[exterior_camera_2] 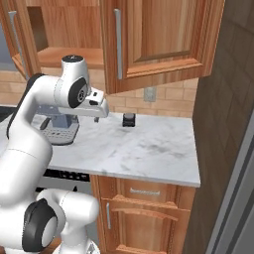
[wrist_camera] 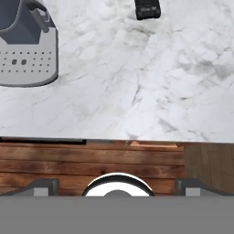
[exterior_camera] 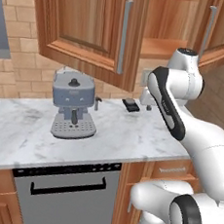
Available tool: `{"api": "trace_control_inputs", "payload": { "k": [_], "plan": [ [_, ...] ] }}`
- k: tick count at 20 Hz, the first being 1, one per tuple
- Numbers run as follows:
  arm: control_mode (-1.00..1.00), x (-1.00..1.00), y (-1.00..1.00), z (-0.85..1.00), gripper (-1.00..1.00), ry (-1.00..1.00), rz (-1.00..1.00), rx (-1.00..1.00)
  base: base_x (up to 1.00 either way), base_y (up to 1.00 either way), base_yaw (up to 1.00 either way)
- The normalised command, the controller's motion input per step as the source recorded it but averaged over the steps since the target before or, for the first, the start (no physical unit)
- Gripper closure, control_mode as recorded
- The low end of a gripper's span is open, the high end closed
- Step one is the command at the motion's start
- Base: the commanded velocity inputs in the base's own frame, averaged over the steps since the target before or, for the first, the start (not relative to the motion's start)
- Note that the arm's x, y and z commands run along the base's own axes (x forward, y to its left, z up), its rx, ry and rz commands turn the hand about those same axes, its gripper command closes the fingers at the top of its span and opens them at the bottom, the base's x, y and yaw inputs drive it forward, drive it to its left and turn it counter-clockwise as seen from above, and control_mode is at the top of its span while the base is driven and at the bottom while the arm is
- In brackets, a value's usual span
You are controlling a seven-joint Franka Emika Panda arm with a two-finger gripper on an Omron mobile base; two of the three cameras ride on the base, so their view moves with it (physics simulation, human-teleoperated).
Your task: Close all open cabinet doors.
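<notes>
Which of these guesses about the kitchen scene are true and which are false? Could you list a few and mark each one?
1. Both upper cabinet doors stand open. True.
2. The gripper is clamped on a door handle. False: it is open, holds nothing and hangs over the marble counter.
3. A grey coffee machine stands on the counter. True.
4. The small black object lies on the floor. False: it sits on the counter near the brick wall.
5. The dishwasher below the counter is hanging open. False: its grey front with the black handle is shut.
</notes>
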Motion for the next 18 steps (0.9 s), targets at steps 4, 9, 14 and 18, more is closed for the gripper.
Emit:
{"api": "trace_control_inputs", "payload": {
  "k": [4,9,14,18],
  "plan": [
    [1.0,0.0,0.0,0.0,-1.0,0.0,0.0,0.0,0.31,-0.03,0.0],
    [1.0,0.0,0.0,0.0,-1.0,0.0,0.0,0.0,0.21,-0.07,0.0],
    [1.0,0.0,0.0,0.0,-1.0,0.0,0.0,0.0,0.02,0.0,0.0],
    [-1.0,-0.07,0.0,-0.04,-1.0,-0.03,0.0,0.0,0.0,0.0,0.0]
  ]
}}
